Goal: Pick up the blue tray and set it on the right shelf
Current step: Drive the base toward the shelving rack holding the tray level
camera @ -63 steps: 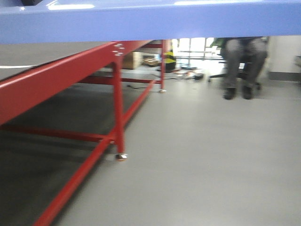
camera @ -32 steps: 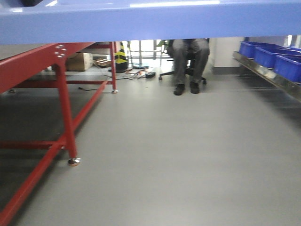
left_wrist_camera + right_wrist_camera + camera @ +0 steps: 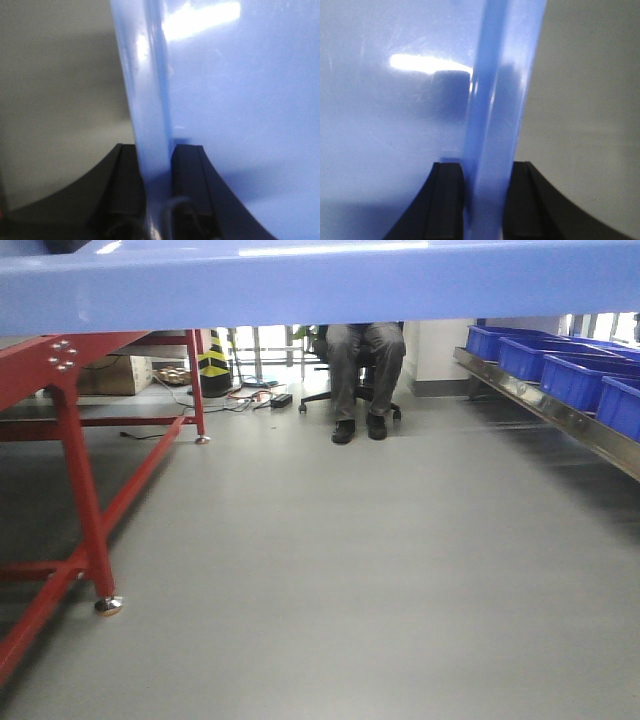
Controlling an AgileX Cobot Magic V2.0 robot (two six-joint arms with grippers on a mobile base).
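The blue tray (image 3: pixel 320 285) fills the top of the front view, held level in the air. My left gripper (image 3: pixel 158 165) is shut on the tray's left rim (image 3: pixel 150 100), one black finger on each side of the wall. My right gripper (image 3: pixel 485 185) is shut on the tray's right rim (image 3: pixel 495 100) the same way. The tray's glossy inside (image 3: pixel 385 100) shows beside each grip. The right shelf (image 3: pixel 560 410), shiny steel with a low front lip, runs along the right edge of the front view.
Deep dark-blue bins (image 3: pixel 580 375) stand on the steel shelf. A red-legged table (image 3: pixel 80 480) stands at left. A seated person (image 3: pixel 362 365) on a chair is straight ahead, with a striped cone (image 3: pixel 213 358) and cables behind. Grey floor (image 3: pixel 330 580) lies between table and shelf.
The view has swung to the right: the red table slid left, the seated person moved towards the centre, and the steel shelf with blue bins came into view. Both grips on the tray are unchanged.
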